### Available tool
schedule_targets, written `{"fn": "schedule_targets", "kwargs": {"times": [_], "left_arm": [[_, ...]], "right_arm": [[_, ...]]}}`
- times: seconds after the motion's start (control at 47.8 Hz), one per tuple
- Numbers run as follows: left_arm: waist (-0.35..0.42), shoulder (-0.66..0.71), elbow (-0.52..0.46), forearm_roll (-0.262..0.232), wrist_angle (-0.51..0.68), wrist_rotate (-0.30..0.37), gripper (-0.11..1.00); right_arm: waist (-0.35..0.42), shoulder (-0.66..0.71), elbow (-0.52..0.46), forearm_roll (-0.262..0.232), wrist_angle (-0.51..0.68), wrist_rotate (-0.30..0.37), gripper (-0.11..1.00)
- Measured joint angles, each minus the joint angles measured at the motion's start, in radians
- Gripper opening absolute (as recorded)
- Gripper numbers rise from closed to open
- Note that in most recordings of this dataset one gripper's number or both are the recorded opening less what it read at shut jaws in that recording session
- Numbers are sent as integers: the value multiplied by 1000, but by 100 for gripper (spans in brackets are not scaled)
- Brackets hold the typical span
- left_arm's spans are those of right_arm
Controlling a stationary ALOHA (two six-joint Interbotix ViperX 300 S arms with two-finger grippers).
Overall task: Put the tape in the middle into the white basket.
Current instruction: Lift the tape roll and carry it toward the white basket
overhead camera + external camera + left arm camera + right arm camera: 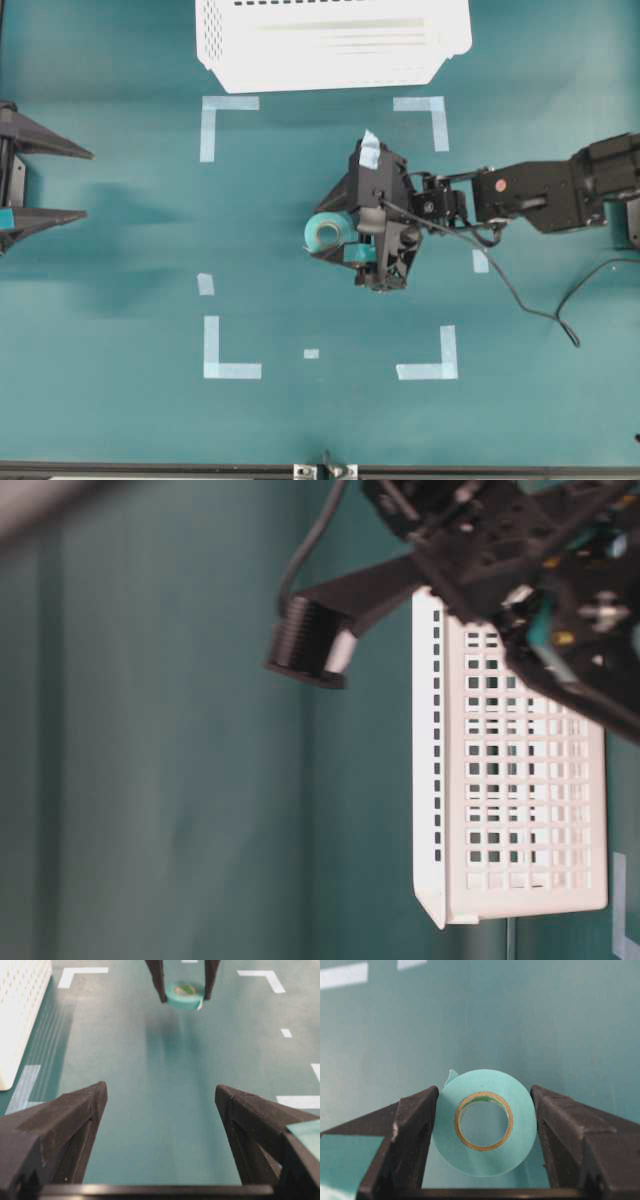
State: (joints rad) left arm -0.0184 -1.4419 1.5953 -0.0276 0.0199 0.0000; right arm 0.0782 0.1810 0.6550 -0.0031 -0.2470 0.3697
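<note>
Teal and round, the little roll of tape (484, 1122) sits between the two black fingers of the right claw (484, 1110), which press on both its sides, in the middle of the green surface (120, 420). The big white plastic basket (330, 45) stands well apart. The left claw (160, 1105) stands open, holding nothing.

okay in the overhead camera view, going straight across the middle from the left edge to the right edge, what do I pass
left claw → teal tape roll → right claw, closed around the roll → right arm, reaching in from the right edge.
</note>
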Motion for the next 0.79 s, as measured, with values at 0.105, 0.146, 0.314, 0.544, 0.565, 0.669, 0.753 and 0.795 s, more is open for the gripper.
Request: {"fn": "schedule_targets", "kwargs": {"times": [0.105,0.146,0.314,0.544,0.565,0.669,0.753,0.795], "left_arm": [[0,0,0,2,0,0,45],[0,-2,0,0,0,0,45],[0,-2,0,0,0,0,45],[0,0,0,2,0,0,45],[0,-2,0,0,0,0,45],[0,-2,0,0,0,0,45],[0,-2,-2,0,0,0,45],[0,0,0,2,-2,0,45]], "right_arm": [[0,-28,2,0,21,0,65],[0,-40,2,0,31,0,65],[0,-84,2,2,48,0,65],[-2,-146,2,0,86,0,65],[-3,-152,2,0,91,2,65],[-9,-183,2,0,110,0,65],[-17,-207,2,0,124,0,65],[-20,-221,0,0,130,2,65]]}}
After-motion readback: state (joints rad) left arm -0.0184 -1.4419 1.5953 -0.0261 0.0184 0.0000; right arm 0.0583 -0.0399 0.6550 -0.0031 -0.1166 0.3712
